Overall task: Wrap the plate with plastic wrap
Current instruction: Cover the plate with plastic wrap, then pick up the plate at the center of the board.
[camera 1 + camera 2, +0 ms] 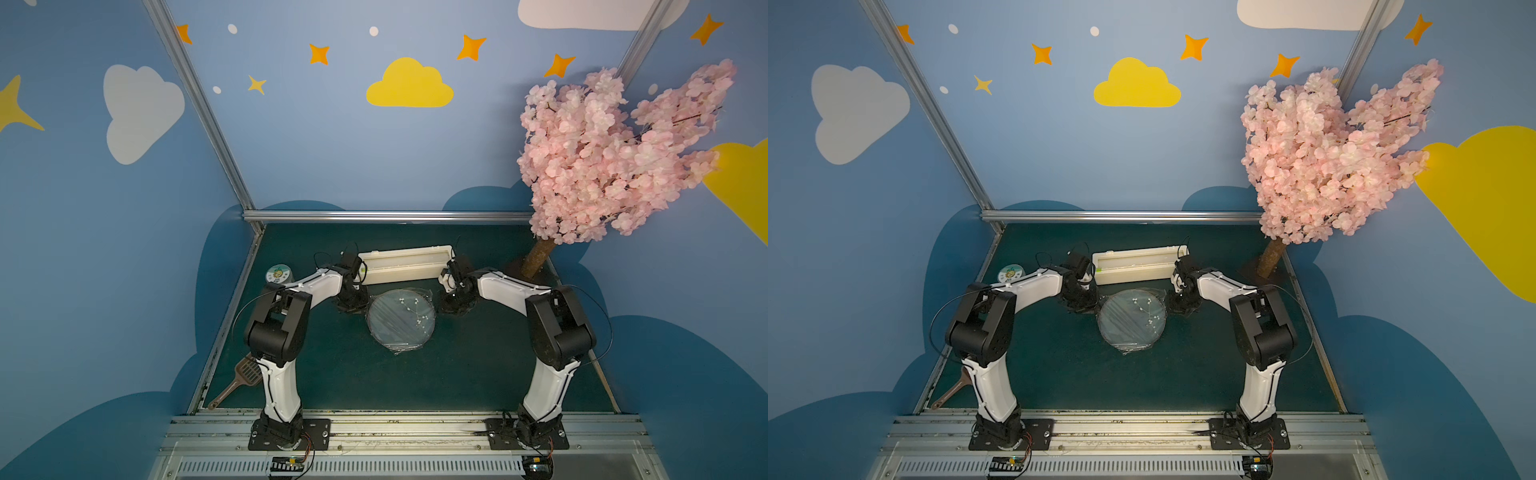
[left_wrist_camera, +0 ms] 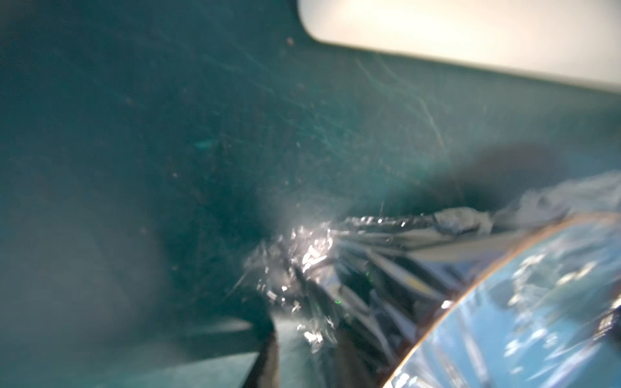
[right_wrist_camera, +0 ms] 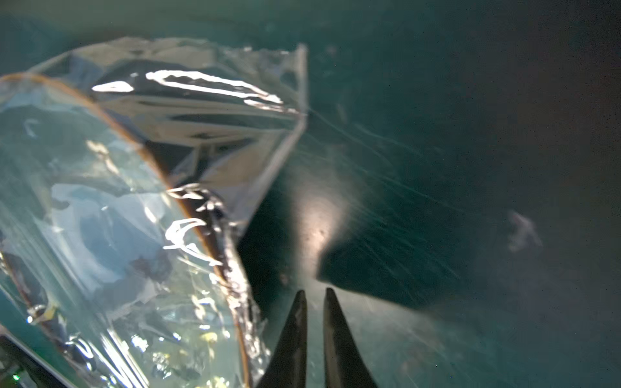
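**Wrap is on, but the edges are loose and cling is the risk**

The left gripper (image 1: 353, 301) sits low at the plate's nine to ten o'clock, hard against a crumpled bunch of wrap (image 2: 312, 265). Its wrist view shows the fingers partly open, but is too blurred to show whether film is caught between them, so I cannot tell. If film is clinging to a finger, any lift would probably drag that bunch up and peel the sheet off the rim.

The plate (image 1: 401, 318) lies flat in the middle of the table (image 1: 332, 374), with the box (image 1: 405, 264) just beyond it at twelve o'clock. In both top views the wrap covers the plate's whole face, and a loose tail spills onto the table at six o'clock. No edge looks tucked under, so I judge that only the film's own cling holds it. A sideways nudge could slide the plate and wrinkle the cover.

The right gripper (image 3: 315, 295) is at the plate's two to three o'clock. Its fingers are a narrow slit apart with nothing between them, over bare table just beside the rim. Next to it a corner flap stands off the table and could spring back. Going for it with so slim a gap risks shoving the film rather than pinching it, and either wrist could bump the box
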Controlling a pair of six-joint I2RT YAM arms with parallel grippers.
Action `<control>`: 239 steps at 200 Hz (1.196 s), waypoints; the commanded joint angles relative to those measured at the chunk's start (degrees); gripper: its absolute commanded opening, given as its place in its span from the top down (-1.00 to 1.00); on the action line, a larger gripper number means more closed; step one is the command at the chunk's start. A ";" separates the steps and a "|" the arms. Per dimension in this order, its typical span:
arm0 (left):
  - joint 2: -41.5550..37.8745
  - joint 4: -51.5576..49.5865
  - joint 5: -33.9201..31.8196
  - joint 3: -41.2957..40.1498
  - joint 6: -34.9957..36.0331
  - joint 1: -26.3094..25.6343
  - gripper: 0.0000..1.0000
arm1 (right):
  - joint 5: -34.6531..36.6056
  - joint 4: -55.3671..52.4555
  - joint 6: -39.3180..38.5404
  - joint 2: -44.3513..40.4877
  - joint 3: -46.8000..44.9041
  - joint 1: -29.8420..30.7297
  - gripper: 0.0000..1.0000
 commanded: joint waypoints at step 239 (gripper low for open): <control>-0.29 16.73 18.87 -7.42 -5.43 -2.39 0.08 | -19.57 30.44 22.40 -1.19 -14.86 6.66 0.24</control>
